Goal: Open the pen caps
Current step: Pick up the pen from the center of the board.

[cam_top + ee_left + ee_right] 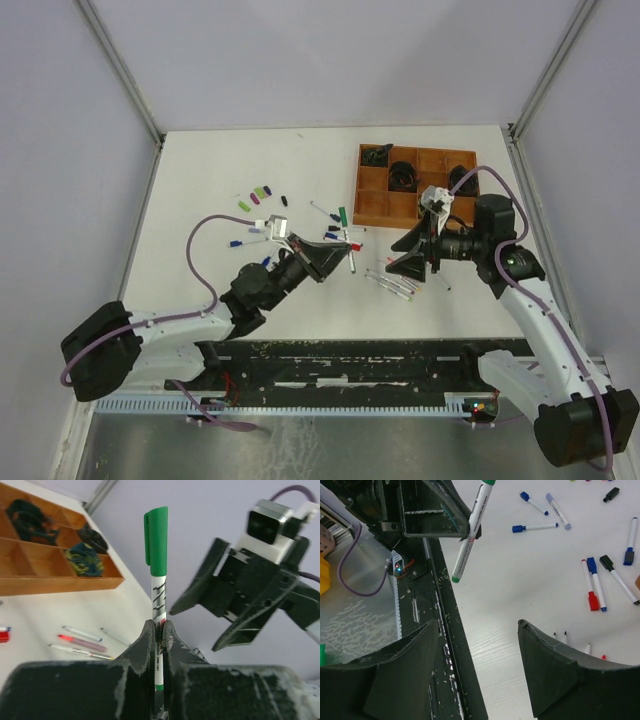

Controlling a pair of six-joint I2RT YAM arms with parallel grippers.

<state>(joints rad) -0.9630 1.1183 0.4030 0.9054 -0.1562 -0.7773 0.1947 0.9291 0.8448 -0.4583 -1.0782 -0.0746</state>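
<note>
My left gripper (158,627) is shut on the white barrel of a pen (158,597), which is held about level with its green cap (156,540) on the far end. The same pen (469,535) shows in the right wrist view, sticking out of the left gripper (435,510). My right gripper (477,622) is open with nothing between its fingers; it faces the pen from a short distance. From above, the left gripper (340,258) and right gripper (392,258) point at each other over the table's middle. Loose caps (258,193) lie at the back left.
A brown compartment tray (360,190) with dark coiled items stands at the back right. Capped blue, red and black pens (592,585) lie scattered on the white table. Several uncapped pens (395,283) lie below the right gripper. A black rail (350,360) runs along the near edge.
</note>
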